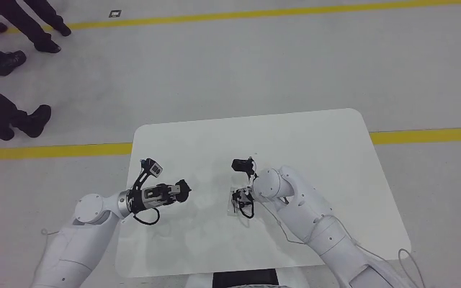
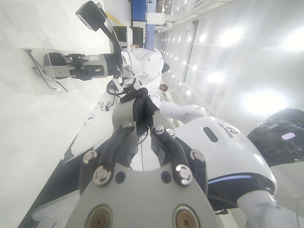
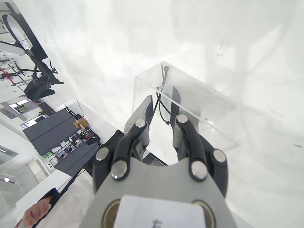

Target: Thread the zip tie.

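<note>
**Right gripper is standing open in the box, around the zip tie**

The black zip tie (image 3: 164,75) is lying inside the clear box (image 3: 213,110) on the white table (image 1: 324,144). Its strands are crossing one another, so I cannot tell if it is one tie or several. The right gripper (image 3: 162,93) is reaching down into the box, its fingers spread on both sides of the tie. The left gripper (image 1: 180,191) is hanging apart from the box and pointing toward it, fingers pressed together. Whether something is sitting between them is hard to make out.
</note>
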